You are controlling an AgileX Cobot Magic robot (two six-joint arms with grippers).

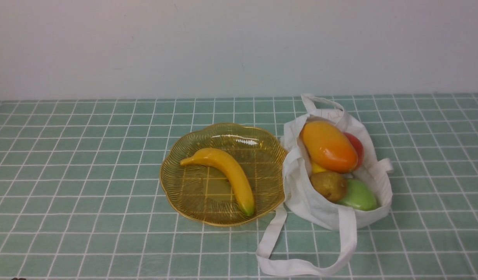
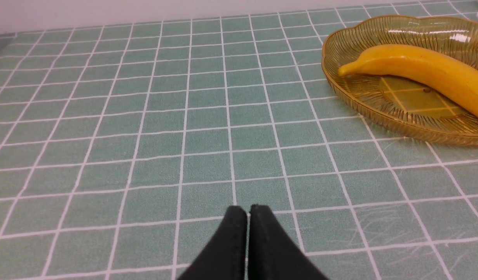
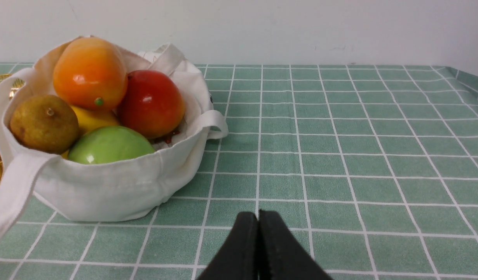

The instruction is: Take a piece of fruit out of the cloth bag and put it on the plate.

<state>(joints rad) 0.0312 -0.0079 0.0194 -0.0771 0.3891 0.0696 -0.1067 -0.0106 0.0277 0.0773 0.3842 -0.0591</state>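
Observation:
A long yellow banana point(image 1: 225, 173) with a greenish tip, the piece of fruit, lies across the amber scalloped plate point(image 1: 177, 182) at the table's middle; the banana point(image 2: 425, 72) and the plate point(image 2: 379, 112) also show in the left wrist view. Touching the plate's right side stands the white cloth bag point(image 1: 320, 210), its straps trailing toward me. The bag point(image 3: 107, 190) holds several other fruits. My left gripper point(image 2: 248, 212) is shut and empty over bare cloth, well short of the plate. My right gripper point(image 3: 258, 217) is shut and empty, beside the bag. Neither arm shows in the front view.
In the bag sit an orange mango point(image 1: 328, 146), a red fruit point(image 1: 356, 146), a brown pear point(image 1: 329, 185) and a green fruit point(image 1: 358, 195). A green checked tablecloth point(image 1: 87, 175) covers the table. A pale wall point(image 1: 223, 46) rises behind it.

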